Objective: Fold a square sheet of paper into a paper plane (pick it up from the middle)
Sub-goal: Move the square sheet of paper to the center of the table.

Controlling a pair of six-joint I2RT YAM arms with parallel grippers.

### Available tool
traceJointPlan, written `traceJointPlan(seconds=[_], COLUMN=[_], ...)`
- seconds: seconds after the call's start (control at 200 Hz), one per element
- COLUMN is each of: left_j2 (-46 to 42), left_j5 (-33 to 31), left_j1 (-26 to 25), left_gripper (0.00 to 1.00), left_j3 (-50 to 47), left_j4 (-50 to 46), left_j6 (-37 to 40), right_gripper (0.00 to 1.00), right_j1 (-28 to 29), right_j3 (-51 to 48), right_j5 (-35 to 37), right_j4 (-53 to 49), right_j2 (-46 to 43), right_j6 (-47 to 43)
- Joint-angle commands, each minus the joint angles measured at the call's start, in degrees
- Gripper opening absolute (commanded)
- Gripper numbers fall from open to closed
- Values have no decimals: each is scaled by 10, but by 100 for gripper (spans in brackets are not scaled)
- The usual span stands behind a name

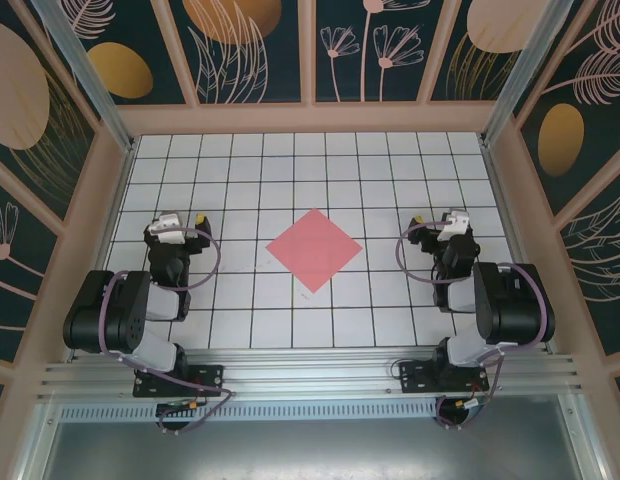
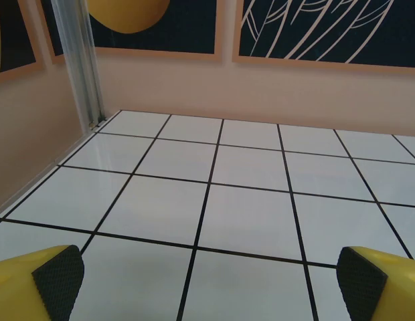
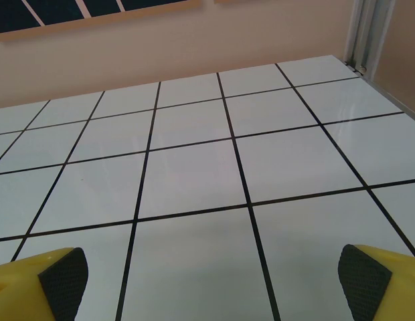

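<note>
While flat, paper (image 1: pixel 314 249) btw wide tools (image 1: pixel 196 224) (image 1: pixel 421 225).

Robot lab test cell, white grid-lined table (image 1: pixel 290 330), printed wall panels (image 1: pixel 250 50), aluminium rail (image 1: pixel 320 372) at near edge, left arm (image 1: pixel 115 310), right arm (image 1: pixel 512 300) bolted on.

Left wrist view: left gripper (image 2: pixel 209 281) clipped by the lower edge, its fingers (image 2: pixel 17 284) just yellow tips with dark pads (image 2: pixel 58 281) in the bottom corners. Right wrist view: right gripper (image 3: pixel 211 281) cut off the same way. Top view: both grippers too small to read the jaw spacing. Small dark mark (image 1: pixel 306 291) at the lower corner of the square sheet of paper (image 1: pixel 314 249), too small to identify. Wall panels (image 1: pixel 255 45) run off the upper frame edge.
</note>
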Motion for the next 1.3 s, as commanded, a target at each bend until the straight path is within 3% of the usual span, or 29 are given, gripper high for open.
traceJointPlan(seconds=[0.0,0.801,0.906,1.016,1.061,1.166,1.241,1.296], left_j2=[5,4,5,5,5,5,5,5], left_j5=[1,1,1,1,1,0,1,0], left_j1=[5,5,5,5,5,5,5,5], left_gripper=[99,99,99,99,99,99,99,99], left_j3=[10,10,10,10,10,10,10,10], left_j4=[21,21,21,21,21,21,21,20], left_j6=[6,6,6,6,6,6,6,7], right_gripper=[99,99,99,99,99,99,99,99], right_j1=[-5,-4,-4,-5,-5,-7,-8,-9], right_j3=[10,11,37,113,122,146,217,239], right_j5=[-11,-9,-28,-28,-27,-3,-45,-57], right_j4=[31,30,-32,-216,-247,-328,-474,-525], right_j2=[7,4,-18,-72,-105,-178,-187,-190], right_j6=[-7,-8,-14,1,6,67,86,117])
